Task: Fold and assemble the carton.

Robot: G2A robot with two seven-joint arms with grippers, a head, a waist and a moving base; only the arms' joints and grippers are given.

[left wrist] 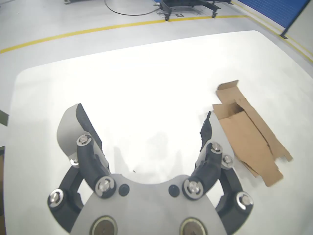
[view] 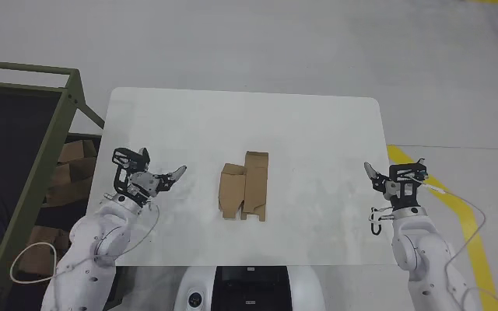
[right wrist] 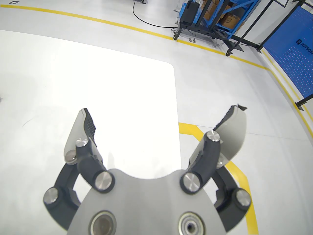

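Top view: flattened carton [view: 244, 186] lay mid-table [view: 311, 128], untouched. Left gripper [view: 162, 162] sat well left of it, fingers apart. Right gripper [view: 394, 170] sat at the table's right edge, fingers apart.

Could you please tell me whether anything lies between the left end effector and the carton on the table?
Nothing visible does. The left end effector is open above the table, and only bare white surface separates it from the flattened carton, which lies unheld near the table's middle.
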